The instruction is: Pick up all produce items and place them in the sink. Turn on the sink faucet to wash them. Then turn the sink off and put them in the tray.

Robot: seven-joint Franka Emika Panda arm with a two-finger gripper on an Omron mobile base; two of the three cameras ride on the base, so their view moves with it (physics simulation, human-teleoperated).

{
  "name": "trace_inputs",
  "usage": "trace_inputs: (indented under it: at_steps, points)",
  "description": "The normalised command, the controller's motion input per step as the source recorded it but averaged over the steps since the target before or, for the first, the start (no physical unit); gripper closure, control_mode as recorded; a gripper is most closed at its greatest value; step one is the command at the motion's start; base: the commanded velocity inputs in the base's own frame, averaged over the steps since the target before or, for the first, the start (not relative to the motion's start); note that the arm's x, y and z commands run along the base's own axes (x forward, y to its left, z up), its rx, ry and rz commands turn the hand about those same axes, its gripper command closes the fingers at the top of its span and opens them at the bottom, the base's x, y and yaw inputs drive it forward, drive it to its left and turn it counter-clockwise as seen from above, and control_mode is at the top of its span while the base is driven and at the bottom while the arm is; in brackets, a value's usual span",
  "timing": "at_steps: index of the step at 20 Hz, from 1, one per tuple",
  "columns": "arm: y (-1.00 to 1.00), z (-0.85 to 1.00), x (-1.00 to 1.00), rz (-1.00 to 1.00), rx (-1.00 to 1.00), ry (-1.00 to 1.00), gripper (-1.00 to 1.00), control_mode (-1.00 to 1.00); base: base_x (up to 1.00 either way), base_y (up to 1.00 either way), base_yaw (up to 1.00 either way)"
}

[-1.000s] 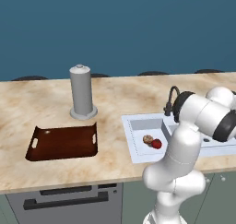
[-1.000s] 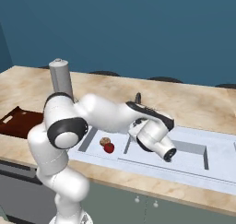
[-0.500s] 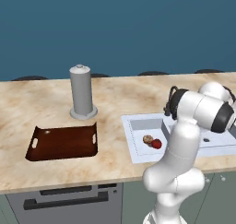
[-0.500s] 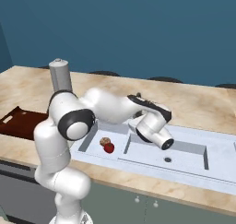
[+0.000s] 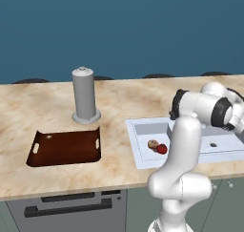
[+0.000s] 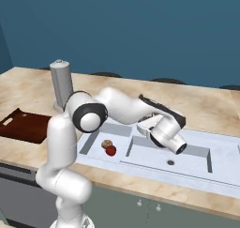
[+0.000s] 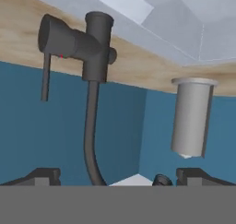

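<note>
1. Produce items, a glossy red tomato [image 5: 162, 149] and a tan-brown mottled round item [image 5: 152, 144], lie touching each other in the left basin of the sink [image 5: 143, 165]. From the right base camera we see them in that same basin, the tomato [image 6: 111, 150] just in front of the brown item [image 6: 106, 144].

2. We judge the sink-loading step done and the faucet step in hand.

3. Faucet [image 7: 87, 57]: the hand camera is rolled upside down, so the black tap hangs from the counter edge at the top of its picture. Its thin lever [image 7: 45, 78] sticks out beside the tap body, and its spout curves toward the fingertips [image 7: 44, 174].

4. Our gripper [image 7: 117, 178] faces the faucet with its jaws wide apart and nothing between them. The spout stem runs between the two tips, nearer the one on the lever's side.

5. From the right base camera, the hand [image 6: 168, 137] hovers over the sink's divider, just in front of the back rim where the faucet stands.

6. The relation that matters: the lever lies off to one side of the faucet body, ahead of the gripper, with its long axis parallel to the spout stem. We judge the hand must shift sideways toward it.

7. Away from the sink along the counter, a tall grey cylinder [image 5: 84, 96] stands behind the dark reddish-brown tray [image 5: 65, 148].
</note>
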Motion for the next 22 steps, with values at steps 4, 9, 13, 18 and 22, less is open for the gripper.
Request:
trace_inputs:
  at_steps: [4,9,13,18,22]
  points:
    - [0.00,-0.28,0.16,0.00,0.06,0.00,-1.00,-1.00,0.00,0.00,0.00]
    - [0.00,-0.10,0.22,0.00,0.02,0.00,-1.00,-1.00,0.00,0.00,0.00]
    - [0.00,0.00,0.40,0.00,0.00,0.01,-1.00,-1.00,0.00,0.00,0.00]
    - [0.00,-0.01,0.48,0.00,0.00,0.04,-1.00,-1.00,0.00,0.00,0.00]
    - [0.01,-0.07,0.44,0.00,0.00,0.03,-1.00,-1.00,0.00,0.00,0.00]
